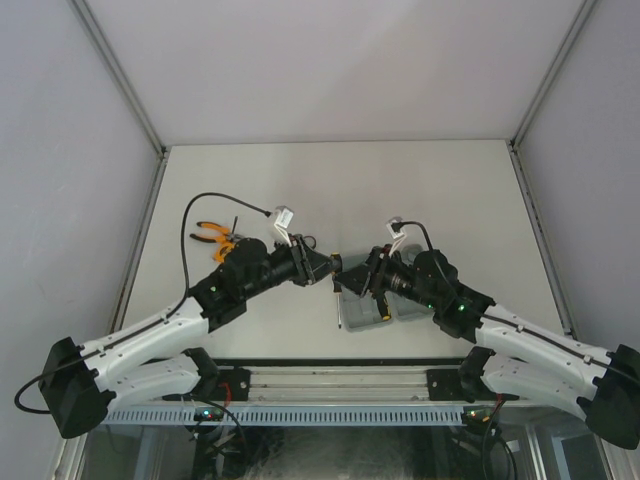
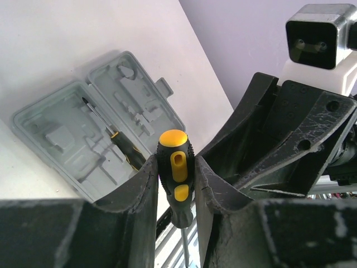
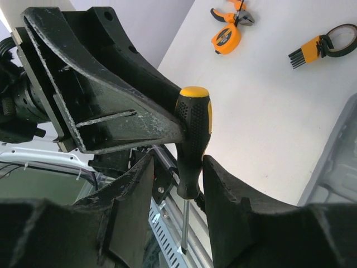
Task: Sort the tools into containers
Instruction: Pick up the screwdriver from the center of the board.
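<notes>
**A:** Where is the screwdriver?

**B:** Off the table, up in the air near the left edge of the case. The left gripper pinches its black-and-yellow handle, with both fingers pressed against it. The yellow butt end shows past the fingertips.

**A:** And the right gripper?

**B:** It faces the left one, high above the case. Its jaws sit around the same handle, nearer the shaft. One finger lies against the handle, or very nearly. On the other side a gap shows, so the jaws are spread and not clamped.

**A:** How does the case lie?

**B:** It lies open and flat on the table, with the moulded compartments of both halves facing up. A second screwdriver lies in one half, close along the hinge. From above, the right arm hides much of the case.

**A:** And the other tools?

**B:** They are all on the table, well apart from the case and off to its left. The pliers lie just beside the tape; I cannot tell whether they touch. The hex keys lie a little apart from those two, with a dark ring at one end. None of the three is in the case.
</notes>
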`<state>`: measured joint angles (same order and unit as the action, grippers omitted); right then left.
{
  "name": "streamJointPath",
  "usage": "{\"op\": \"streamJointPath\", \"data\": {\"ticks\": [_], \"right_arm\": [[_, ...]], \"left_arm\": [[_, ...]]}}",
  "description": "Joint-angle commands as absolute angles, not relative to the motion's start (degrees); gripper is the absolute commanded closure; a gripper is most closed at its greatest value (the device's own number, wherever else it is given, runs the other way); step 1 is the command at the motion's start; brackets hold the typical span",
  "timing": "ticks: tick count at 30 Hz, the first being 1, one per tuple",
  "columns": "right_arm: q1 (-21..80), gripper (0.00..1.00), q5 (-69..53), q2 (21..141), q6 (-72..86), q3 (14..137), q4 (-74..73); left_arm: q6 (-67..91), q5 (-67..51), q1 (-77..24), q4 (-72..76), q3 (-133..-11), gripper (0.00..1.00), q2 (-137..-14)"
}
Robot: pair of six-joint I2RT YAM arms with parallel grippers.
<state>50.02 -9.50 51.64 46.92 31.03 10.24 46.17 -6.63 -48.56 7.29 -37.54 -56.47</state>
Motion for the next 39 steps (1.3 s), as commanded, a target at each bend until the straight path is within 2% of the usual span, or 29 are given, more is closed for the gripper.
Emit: {"op": "streamJointPath", "data": {"ticks": [1, 12, 20, 25, 26, 29, 32, 34, 39], "right_arm": [[50.54, 0.60, -7.42, 50.24, 46.51, 31.56, 9.98], [50.36, 0.62, -6.32, 50.57, 46.47, 31.56, 10.58], [50.33, 0.65, -10.11, 52.98, 47.45, 31.58, 14.63], [50.36, 0.77, -9.96, 52.82, 47.68, 31.59, 14.66], [50.42, 0.80, -9.23, 52.49, 47.72, 31.59, 13.86], [50.33, 0.89, -7.46, 51.22, 47.68, 31.55, 11.76], [50.29, 0.96, -6.05, 50.20, 47.53, 31.58, 9.86], [50.32, 0.98, -4.76, 49.34, 47.46, 31.61, 8.28], [50.20, 1.00, -1.01, 47.07, 47.18, 31.56, 3.41]], "left_arm": [[47.46, -7.01, -49.31, 11.00, -39.02, 1.00, -54.77], [47.98, -7.64, -49.74, 11.07, -39.20, 1.00, -54.24], [48.52, -8.15, -49.80, 11.44, -38.67, 1.00, -54.06], [49.20, -7.94, -49.83, 12.55, -37.73, 0.99, -53.63], [49.15, -7.84, -49.83, 12.49, -37.57, 0.98, -53.59], [48.81, -7.34, -49.83, 12.31, -37.31, 0.84, -53.09], [48.54, -5.85, -49.82, 11.22, -36.93, 0.65, -51.67], [48.03, -4.56, -49.81, 10.05, -36.75, 0.56, -50.39], [45.60, -1.24, -49.75, 5.53, -37.27, 0.47, -47.19]]}}
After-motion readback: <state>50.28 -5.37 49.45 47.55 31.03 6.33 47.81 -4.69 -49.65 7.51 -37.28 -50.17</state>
